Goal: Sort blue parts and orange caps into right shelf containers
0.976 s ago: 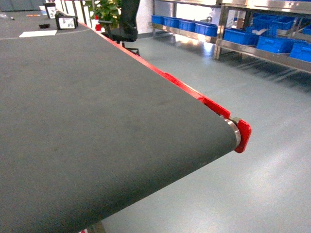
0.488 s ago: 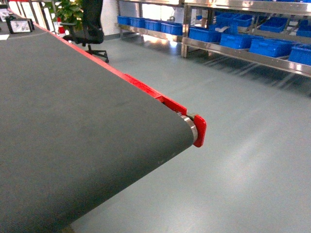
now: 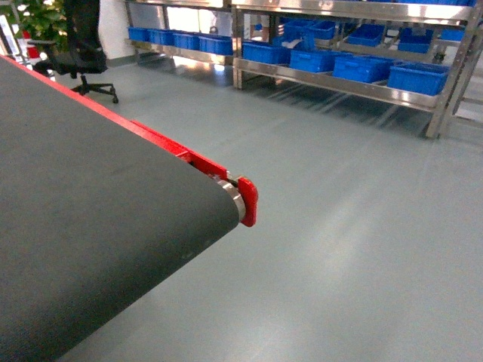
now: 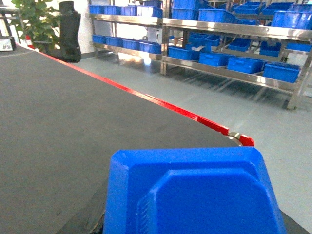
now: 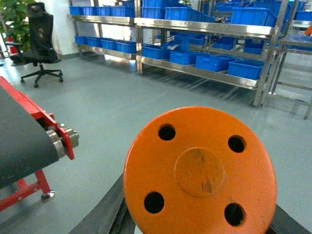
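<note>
A blue part [image 4: 195, 190], a big moulded plastic piece, fills the bottom of the left wrist view. My left gripper [image 4: 192, 219] is shut on it, with its fingers almost wholly hidden behind it. In the right wrist view my right gripper [image 5: 200, 217] is shut on a round orange cap [image 5: 200, 170] with four holes, and a dark finger [image 5: 105, 209] shows on either side of it. The right shelf containers [image 3: 411, 75] are bright-blue crates on steel racks across the floor, also in view as crates [image 4: 246, 63] and crates [image 5: 246, 68]. Neither gripper shows in the head view.
The dark conveyor belt [image 3: 90, 219] with its red end bracket [image 3: 247, 200] lies to my left. Grey floor [image 3: 362, 226] stretches between it and the steel shelving [image 3: 339, 81]. A black office chair [image 3: 79, 45] and a plant [image 4: 34, 22] stand at the far left.
The head view has swung to the right: the belt's end has slid left in view and the shelving with the blue crates has come further into view.
</note>
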Motion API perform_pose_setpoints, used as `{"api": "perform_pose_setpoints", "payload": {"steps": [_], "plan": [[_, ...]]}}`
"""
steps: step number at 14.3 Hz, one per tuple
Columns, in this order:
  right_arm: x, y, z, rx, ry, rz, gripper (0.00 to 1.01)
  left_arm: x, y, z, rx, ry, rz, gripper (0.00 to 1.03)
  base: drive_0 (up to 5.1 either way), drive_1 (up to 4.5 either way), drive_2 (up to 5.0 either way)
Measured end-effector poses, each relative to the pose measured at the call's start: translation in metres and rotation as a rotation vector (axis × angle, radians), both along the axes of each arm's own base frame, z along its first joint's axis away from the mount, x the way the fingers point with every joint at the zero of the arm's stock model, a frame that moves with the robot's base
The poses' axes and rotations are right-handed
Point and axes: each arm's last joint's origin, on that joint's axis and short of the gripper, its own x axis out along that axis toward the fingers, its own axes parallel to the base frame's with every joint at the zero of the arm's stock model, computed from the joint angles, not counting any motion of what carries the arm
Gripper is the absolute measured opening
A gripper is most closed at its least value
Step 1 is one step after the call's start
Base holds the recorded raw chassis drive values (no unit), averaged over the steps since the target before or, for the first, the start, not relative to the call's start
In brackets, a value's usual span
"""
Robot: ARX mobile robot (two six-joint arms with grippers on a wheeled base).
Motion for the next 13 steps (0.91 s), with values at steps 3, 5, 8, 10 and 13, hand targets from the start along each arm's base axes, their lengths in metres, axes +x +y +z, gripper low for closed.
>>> {"api": "perform_pose_setpoints", "payload": {"steps": [3, 5, 8, 10, 13], "plan": [[0.0, 0.0, 0.0, 0.0, 0.0, 0.0, 0.43, 0.0, 0.0, 0.0, 0.0, 0.0, 0.0, 0.43, -1.6, -1.56, -1.6], [0.0, 0.0, 0.0, 0.0, 0.0, 0.0, 0.43, 0.0, 0.0, 0.0, 0.0, 0.0, 0.0, 0.43, -1.8, -1.75, -1.8], [0.0, 0.0, 0.0, 0.0, 0.0, 0.0, 0.43, 0.0, 0.0, 0.0, 0.0, 0.0, 0.0, 0.43, -1.6, -1.6, -1.6], [0.0, 0.0, 0.0, 0.0, 0.0, 0.0, 0.43, 0.0, 0.0, 0.0, 0.0, 0.0, 0.0, 0.43, -1.5, -1.54, -1.5], [0.0, 0.0, 0.0, 0.0, 0.0, 0.0, 0.43, 0.0, 0.0, 0.0, 0.0, 0.0, 0.0, 0.43, -1.6, -1.64, -1.6]]}}
